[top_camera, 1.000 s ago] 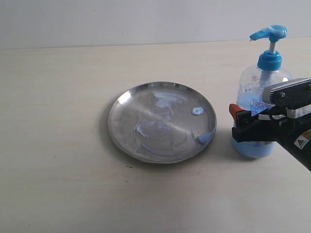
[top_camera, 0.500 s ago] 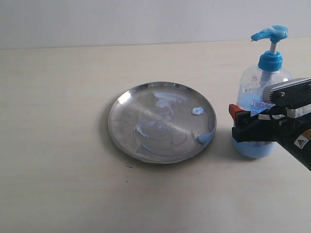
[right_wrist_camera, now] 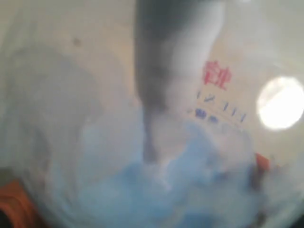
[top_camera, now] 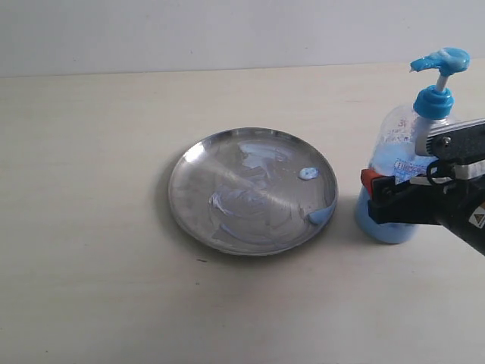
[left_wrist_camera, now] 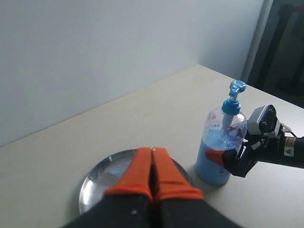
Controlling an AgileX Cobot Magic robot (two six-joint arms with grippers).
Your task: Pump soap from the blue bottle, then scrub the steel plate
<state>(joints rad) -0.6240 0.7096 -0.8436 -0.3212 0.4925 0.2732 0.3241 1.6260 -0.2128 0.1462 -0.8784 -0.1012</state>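
Observation:
The steel plate [top_camera: 198,221] lies flat mid-table, streaked with soap [top_camera: 308,174] as one small blob and pale smears. To its right the blue bottle [top_camera: 400,148] leans with its pump head [top_camera: 441,61] tipped to the right. My right gripper [top_camera: 379,196] is shut on the bottle's lower body, an orange fingertip showing on the plate side. The bottle [right_wrist_camera: 156,142] fills the blurred right wrist view. My left gripper [left_wrist_camera: 152,151] is shut and empty, held high, short of the plate [left_wrist_camera: 97,175]; it is outside the exterior view. From there the bottle [left_wrist_camera: 221,142] and right gripper [left_wrist_camera: 230,160] show.
The pale tabletop [top_camera: 91,288] runs back to a white wall [top_camera: 227,30]. The table's far corner [left_wrist_camera: 199,66] and a dark area beyond it show in the left wrist view.
The bottle has tipped, its pump head swinging right and slightly down, with the right gripper still shut on it. The plate and soap have not moved.

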